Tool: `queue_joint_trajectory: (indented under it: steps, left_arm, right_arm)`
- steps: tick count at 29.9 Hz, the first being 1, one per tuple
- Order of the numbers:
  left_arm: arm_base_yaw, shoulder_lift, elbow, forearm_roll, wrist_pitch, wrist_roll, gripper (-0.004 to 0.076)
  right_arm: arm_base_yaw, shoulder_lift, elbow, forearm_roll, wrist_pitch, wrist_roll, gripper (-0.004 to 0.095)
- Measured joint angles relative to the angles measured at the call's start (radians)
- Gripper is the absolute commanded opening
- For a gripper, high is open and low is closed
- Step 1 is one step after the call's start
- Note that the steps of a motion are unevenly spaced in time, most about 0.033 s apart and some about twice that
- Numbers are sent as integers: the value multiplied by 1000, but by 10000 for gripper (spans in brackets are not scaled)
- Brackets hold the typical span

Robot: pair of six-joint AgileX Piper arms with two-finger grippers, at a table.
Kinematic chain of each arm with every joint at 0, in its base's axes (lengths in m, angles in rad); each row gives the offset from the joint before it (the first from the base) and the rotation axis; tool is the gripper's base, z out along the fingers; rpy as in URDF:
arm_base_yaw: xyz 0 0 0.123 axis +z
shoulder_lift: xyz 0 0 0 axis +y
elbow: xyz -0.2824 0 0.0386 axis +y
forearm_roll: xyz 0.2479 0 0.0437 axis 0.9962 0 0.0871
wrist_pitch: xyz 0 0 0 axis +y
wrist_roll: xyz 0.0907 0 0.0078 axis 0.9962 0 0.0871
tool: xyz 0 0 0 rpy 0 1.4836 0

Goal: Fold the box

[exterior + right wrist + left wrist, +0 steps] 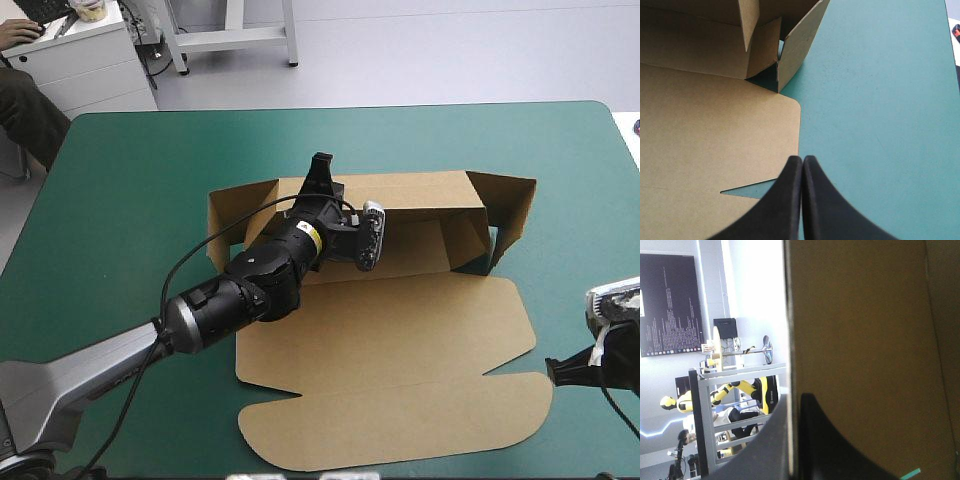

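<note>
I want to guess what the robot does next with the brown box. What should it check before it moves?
1. Does the left gripper hold the box by its far wall? Ok: its fingers are all but shut, with the board between them.
2. Is the right gripper free? Ok: it is shut on nothing, over the teal-green cover beside the lid.
3. Are the side flaps up? Ok: the right flap and the left flap both stand.
4. Is the lid flat? Ok: it lies flat on the near side.
5. Is the fold under the left arm finished? Cannot tell: the arm hides it.
</note>
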Motion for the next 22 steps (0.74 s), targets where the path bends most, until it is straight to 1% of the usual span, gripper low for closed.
queue_joint_trajectory:
  steps: [3, 11, 15, 18, 22]
  left_arm:
    - [0, -8, 16, 19, 6, -16, -10]
    - [67, 6, 37, 53, 0, -154, -10]
    - [74, 9, 40, 59, -42, -162, -10]
    - [74, 9, 40, 70, -95, -162, -10]
    - [74, 9, 66, 80, -98, -162, -10]
  right_arm:
    - [0, 0, 0, 0, 1, 4, -15]
    - [0, 0, 0, 0, 23, 13, -15]
    - [0, 0, 0, 0, 30, 13, -15]
    - [0, 0, 0, 0, 15, 18, -14]
    - [0, 0, 0, 5, -40, 24, -13]
